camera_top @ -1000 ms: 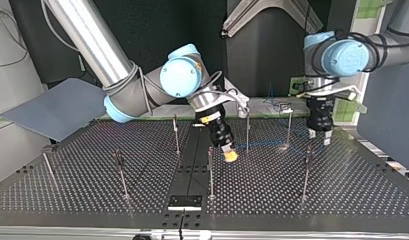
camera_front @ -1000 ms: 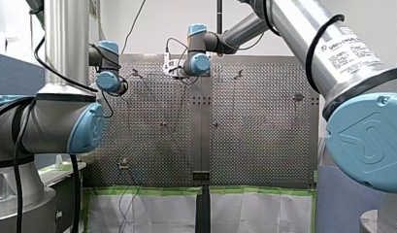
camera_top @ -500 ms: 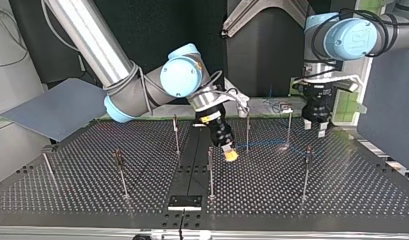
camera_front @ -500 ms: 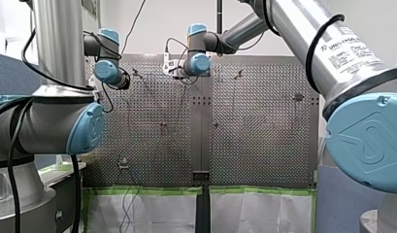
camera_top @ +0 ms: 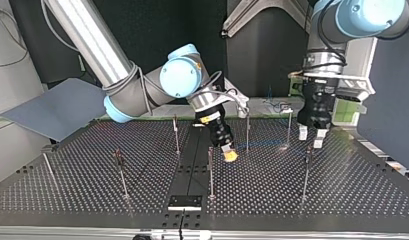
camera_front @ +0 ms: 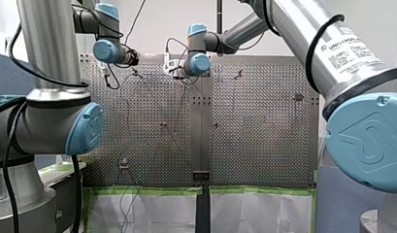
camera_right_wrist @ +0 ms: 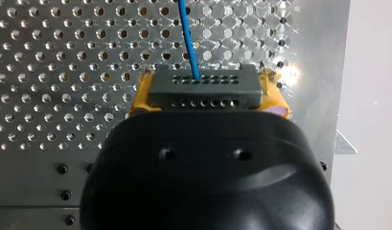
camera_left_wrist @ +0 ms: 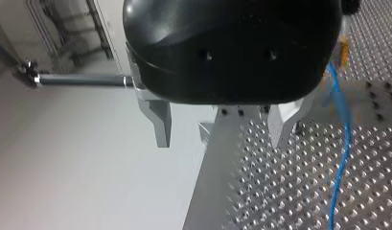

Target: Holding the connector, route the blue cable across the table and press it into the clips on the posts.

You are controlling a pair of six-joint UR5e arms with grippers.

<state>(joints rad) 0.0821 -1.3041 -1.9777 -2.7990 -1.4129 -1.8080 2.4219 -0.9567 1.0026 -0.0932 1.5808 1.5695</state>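
Note:
In the right wrist view my right gripper (camera_right_wrist: 205, 103) is shut on the dark grey connector (camera_right_wrist: 203, 86), with yellow pads at both ends of it. The blue cable (camera_right_wrist: 186, 33) leaves the connector and runs ahead over the perforated table. In the top view my right gripper (camera_top: 229, 153) hangs low near the table's middle, and the blue cable (camera_top: 262, 144) trails faintly toward a post (camera_top: 289, 127). My left gripper (camera_top: 310, 137) hangs above the table at that view's right, open and holding nothing. Its metal fingers (camera_left_wrist: 162, 124) stand wide apart, with the blue cable (camera_left_wrist: 344, 148) off to one side.
Several thin posts with clips stand on the table (camera_top: 82, 195), among them one (camera_top: 210, 172) by my right gripper and one (camera_top: 306, 175) below my left gripper. A grey panel (camera_top: 57, 107) leans at the top view's left. Green tape (camera_front: 147, 191) edges the table.
My left arm has risen, lifting its open gripper well above the table and the cable. My right arm and the connector have stayed in place.

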